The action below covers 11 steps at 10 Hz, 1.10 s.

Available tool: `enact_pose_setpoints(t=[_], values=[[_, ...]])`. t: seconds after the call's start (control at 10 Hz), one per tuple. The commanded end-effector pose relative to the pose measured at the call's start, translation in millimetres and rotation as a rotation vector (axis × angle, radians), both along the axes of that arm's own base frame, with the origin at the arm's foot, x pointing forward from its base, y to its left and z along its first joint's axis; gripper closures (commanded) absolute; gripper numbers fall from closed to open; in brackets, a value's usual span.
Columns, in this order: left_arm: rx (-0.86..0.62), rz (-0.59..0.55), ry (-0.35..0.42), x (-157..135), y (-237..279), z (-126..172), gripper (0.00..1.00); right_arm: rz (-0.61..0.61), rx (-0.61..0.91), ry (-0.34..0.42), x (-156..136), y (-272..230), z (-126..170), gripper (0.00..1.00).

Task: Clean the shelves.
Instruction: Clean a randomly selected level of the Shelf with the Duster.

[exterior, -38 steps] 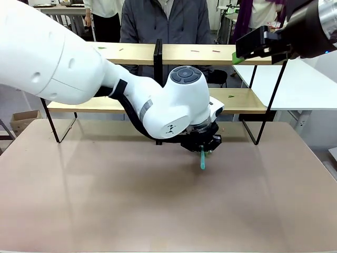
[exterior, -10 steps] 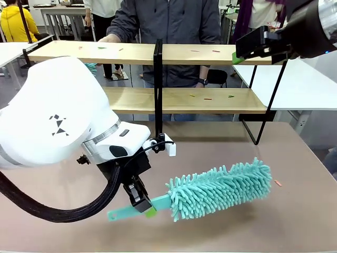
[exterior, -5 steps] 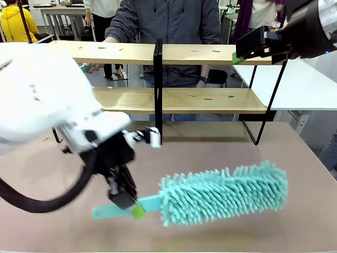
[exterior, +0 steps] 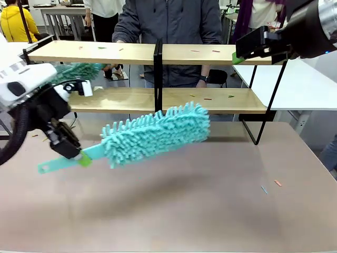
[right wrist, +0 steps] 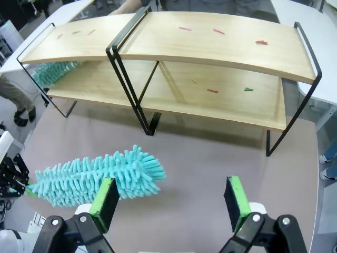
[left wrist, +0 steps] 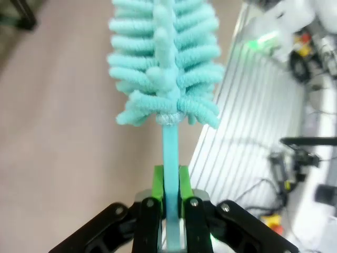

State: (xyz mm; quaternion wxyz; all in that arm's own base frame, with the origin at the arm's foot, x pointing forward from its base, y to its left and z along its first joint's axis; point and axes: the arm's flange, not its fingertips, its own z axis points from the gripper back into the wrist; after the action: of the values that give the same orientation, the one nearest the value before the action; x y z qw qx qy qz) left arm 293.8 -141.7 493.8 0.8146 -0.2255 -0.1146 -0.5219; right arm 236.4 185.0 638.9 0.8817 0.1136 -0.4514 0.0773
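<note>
The shelves [exterior: 131,52] stand across the far side of the table, two light-wood boards in a black frame; the right wrist view looks down on the shelves [right wrist: 237,52]. Small red and green scraps [exterior: 208,98] lie on both boards. My left gripper [exterior: 81,157] is shut on the handle of a teal fluffy duster [exterior: 155,134], held tilted above the table in front of the lower board. In the left wrist view the pads [left wrist: 158,182] clamp the duster's handle [left wrist: 169,147]. My right gripper [right wrist: 169,211] hangs open, high at the right gripper [exterior: 247,47].
A person stands behind the shelves and holds a second teal duster [exterior: 79,71] at the left end, between the boards. Two small scraps [exterior: 277,183] lie on the beige table at the right. A white table [exterior: 310,84] stands at the right.
My left arm has swung left and lifted the duster, whose head moved from the table's right front up toward the lower board. The person's duster has come into the shelves at the left.
</note>
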Motion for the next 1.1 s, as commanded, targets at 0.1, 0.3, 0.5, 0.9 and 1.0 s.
enact_pose_setpoints(t=[0.1, 0.3, 0.5, 0.9, 1.0], values=[[0.056, -0.022, 0.013, -68.9, 40.4, -41.7, 0.87, 0.001, 0.002, -0.001, 0.5, -0.4, -0.6, 0.0], [-0.064, -0.175, -0.027, -85.5, 79.0, -27.7, 0.87, 0.001, 0.002, -0.001, 0.5, -0.4, -0.6, 0.0], [-0.213, -0.038, -0.069, -96.4, 118.5, -8.1, 0.87, 0.001, 0.002, -0.001, 0.5, -0.4, -0.6, 0.0], [-0.602, -0.21, -0.237, -136.9, 213.8, 23.4, 0.87, 0.001, 0.002, -0.001, 0.5, -0.4, -0.6, 0.0], [-0.724, -0.098, -0.231, -132.4, 232.2, 24.8, 0.87, 0.001, 0.002, -0.001, 0.5, -0.4, -0.6, 0.0]])
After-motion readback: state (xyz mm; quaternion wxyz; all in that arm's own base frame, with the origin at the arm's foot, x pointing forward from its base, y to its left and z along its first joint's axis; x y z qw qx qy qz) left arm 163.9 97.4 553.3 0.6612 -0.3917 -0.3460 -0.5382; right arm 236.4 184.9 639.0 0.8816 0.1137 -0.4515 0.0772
